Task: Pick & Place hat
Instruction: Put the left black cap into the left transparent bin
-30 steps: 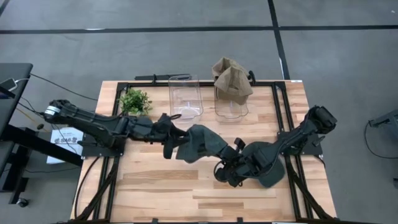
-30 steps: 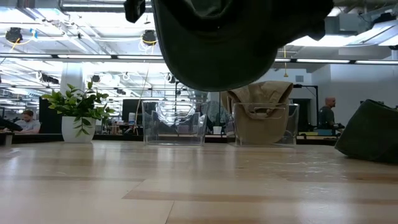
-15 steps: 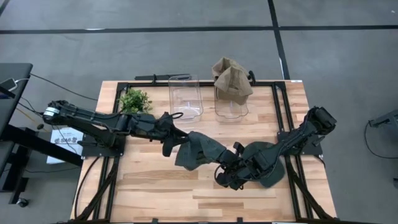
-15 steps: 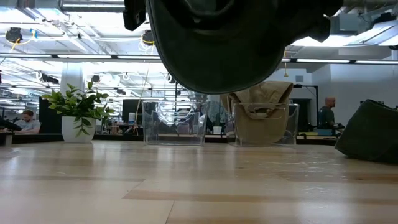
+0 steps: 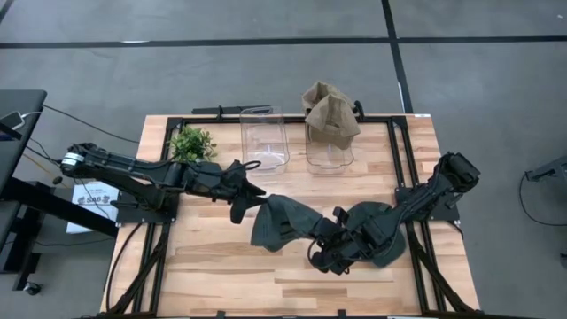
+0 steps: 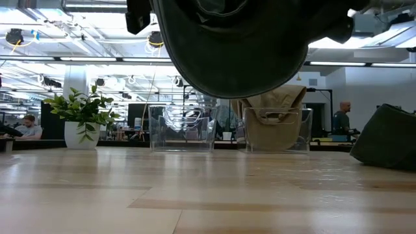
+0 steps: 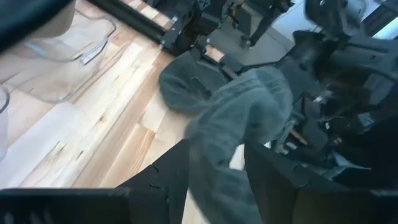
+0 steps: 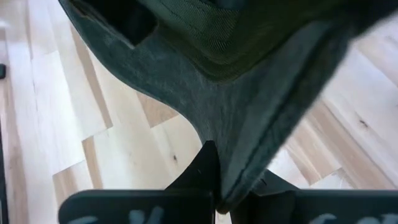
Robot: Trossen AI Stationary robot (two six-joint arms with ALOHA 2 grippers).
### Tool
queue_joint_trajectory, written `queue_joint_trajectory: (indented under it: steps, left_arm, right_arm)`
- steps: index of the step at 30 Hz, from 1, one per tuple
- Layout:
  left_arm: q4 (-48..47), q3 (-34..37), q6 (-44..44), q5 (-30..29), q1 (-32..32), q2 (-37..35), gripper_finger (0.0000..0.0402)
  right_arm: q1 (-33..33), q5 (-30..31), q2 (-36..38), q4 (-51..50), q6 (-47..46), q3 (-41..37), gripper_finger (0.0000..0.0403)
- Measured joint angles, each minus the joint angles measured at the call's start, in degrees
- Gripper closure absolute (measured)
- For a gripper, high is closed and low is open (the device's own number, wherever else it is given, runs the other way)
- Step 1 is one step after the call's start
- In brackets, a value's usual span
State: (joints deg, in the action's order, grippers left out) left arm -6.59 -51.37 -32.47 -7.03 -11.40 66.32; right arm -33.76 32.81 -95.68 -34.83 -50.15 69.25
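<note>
A dark grey hat (image 5: pixel 283 221) hangs between my two grippers above the middle of the table. In the low view it fills the top as a dark dome (image 6: pixel 227 45), clear of the wood. My left gripper (image 5: pixel 251 202) is at the hat's far left corner, with its fingers (image 7: pixel 216 152) part open at the loose cloth. My right gripper (image 5: pixel 321 237) is shut on the hat's right side (image 8: pixel 231 180). A tan hat (image 5: pixel 330 108) sits in the right clear bin (image 5: pixel 330 155). My left gripper is part open at the hat's edge (image 7: pixel 217 134), not yet closed on it, coming nearly level from the table's left. That corner of the hat is drawn out toward it. My right gripper pinches the hat's brim edge (image 8: pixel 245 158) between its shut fingers (image 8: pixel 208 165), slanting down from the table's right. The hat is lifted clear and hangs from my right gripper's hold alone.
A second dark hat (image 5: pixel 385 239) lies on the table under my right arm. An empty clear bin (image 5: pixel 264 137) and a small potted plant (image 5: pixel 192 143) stand along the far edge. Bare wood lies at the near left. People sit in the room behind.
The hat has shifted a little toward the table's near edge and spread out flatter between the two grippers. In the low view it hangs slightly lower and wider. Only my right gripper keeps its hold; the left stays part open.
</note>
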Motion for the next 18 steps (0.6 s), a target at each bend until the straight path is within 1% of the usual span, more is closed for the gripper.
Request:
queue_joint_trajectory:
  steps: [7, 13, 18]
  left_arm:
    - [-2.0, 0.0, -1.0, 0.0, 1.1, 0.0, 0.0253]
    - [-2.0, 0.0, -1.1, 0.0, 1.2, 0.0, 0.0253]
    - [-2.0, 0.0, -1.2, 0.0, 1.2, 0.0, 0.0253]
  right_arm:
    - [0.6, -0.1, 0.0, 0.0, 0.8, 0.0, 0.0403]
    - [2.9, -0.1, 0.0, 0.4, 3.2, 0.0, 0.0403]
    - [5.0, -1.3, 0.0, 1.1, 5.5, 0.0, 0.0403]
